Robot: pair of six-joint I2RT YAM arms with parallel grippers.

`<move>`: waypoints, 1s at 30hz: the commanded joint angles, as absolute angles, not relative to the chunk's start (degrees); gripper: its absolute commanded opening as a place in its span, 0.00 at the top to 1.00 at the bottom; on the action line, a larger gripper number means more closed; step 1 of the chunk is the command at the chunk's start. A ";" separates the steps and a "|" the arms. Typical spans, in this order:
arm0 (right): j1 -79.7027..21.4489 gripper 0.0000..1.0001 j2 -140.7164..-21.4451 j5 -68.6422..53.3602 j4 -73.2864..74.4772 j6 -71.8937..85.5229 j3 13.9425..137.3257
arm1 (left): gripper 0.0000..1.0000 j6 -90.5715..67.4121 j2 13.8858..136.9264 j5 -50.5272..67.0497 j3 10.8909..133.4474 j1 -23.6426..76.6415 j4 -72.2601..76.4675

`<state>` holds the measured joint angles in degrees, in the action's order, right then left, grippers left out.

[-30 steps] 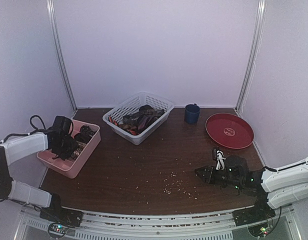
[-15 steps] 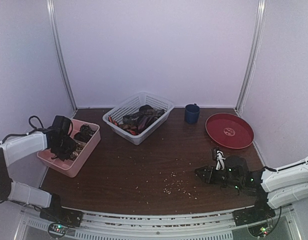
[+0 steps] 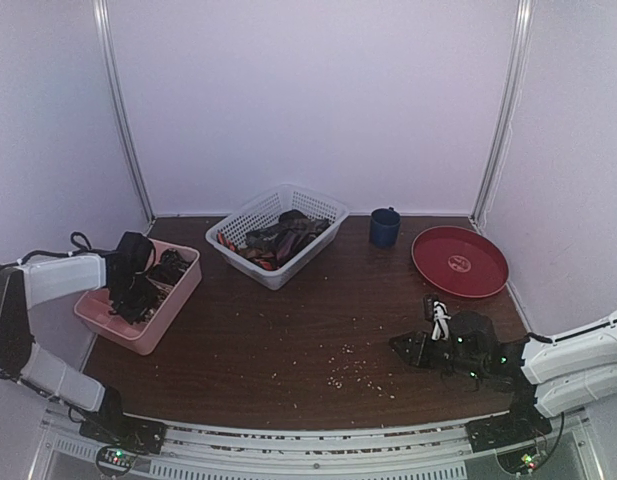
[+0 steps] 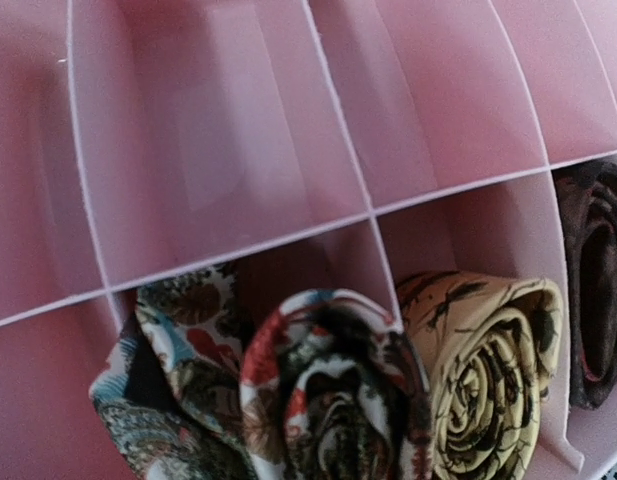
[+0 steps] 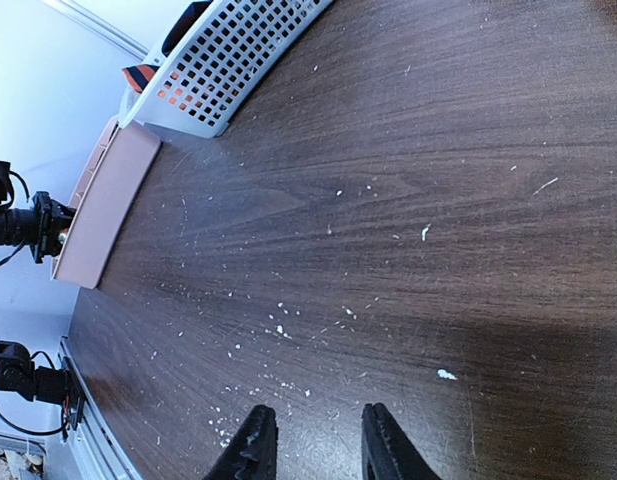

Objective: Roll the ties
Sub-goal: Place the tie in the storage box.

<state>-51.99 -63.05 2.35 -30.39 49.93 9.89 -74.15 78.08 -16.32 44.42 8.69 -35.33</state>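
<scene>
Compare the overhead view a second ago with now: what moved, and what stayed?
The left claw shifted rightward, farther over the pink tray; no grasp or release shows. The right claw, the white basket with its ties, the blue cup and the red plate stayed put.

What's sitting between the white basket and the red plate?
A blue mug stands between the basket and the plate, seen in the top view.

From my console: dark wooden desk (image 3: 288, 330) carrying pink tray (image 3: 178, 300), white basket (image 3: 258, 272), blue mug (image 3: 384, 228), red plate (image 3: 478, 287), scattered crumbs (image 3: 348, 365).
</scene>
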 commanded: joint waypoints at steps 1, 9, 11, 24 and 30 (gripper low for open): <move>-51.87 0.70 -61.92 2.71 -30.88 50.28 9.68 | 0.97 -75.57 83.13 -17.44 43.90 9.11 -38.07; -51.93 0.69 -61.25 3.17 -30.06 49.96 9.63 | 0.96 -77.70 87.07 -21.02 42.26 10.02 -35.48; -51.88 0.69 -61.39 3.20 -30.06 49.94 9.60 | 0.96 -77.93 88.44 -20.99 42.19 10.36 -35.42; -51.92 0.69 -61.77 3.34 -29.97 49.90 10.07 | 0.89 -78.41 89.01 -20.26 47.04 13.16 -40.23; -51.90 0.69 -61.08 3.39 -29.52 49.94 9.93 | 0.78 -78.96 88.03 -19.58 48.31 13.51 -42.39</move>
<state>-51.99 -61.93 2.39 -30.17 49.89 9.87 -78.06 87.35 -23.38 48.36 12.62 -37.52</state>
